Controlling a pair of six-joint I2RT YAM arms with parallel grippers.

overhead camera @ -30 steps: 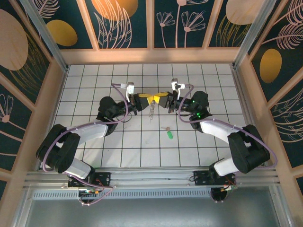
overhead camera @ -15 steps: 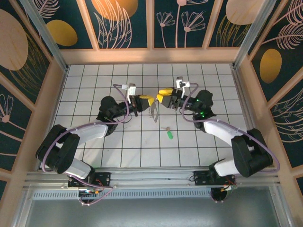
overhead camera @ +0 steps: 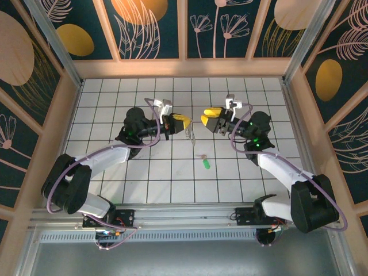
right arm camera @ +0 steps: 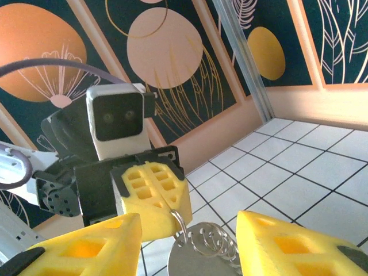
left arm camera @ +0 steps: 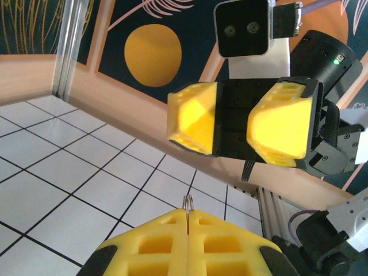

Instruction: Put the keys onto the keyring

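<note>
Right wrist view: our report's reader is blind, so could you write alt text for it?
The left gripper, jaws shut, holds the metal keyring dangling. The right gripper frames it, yellow jaws open, over the white tiled table.

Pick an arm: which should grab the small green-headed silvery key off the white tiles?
Right. The right gripper is open and empty, and the key lies toward its side. The left gripper is shut on the thin silvery keyring, so it's occupied.
</note>
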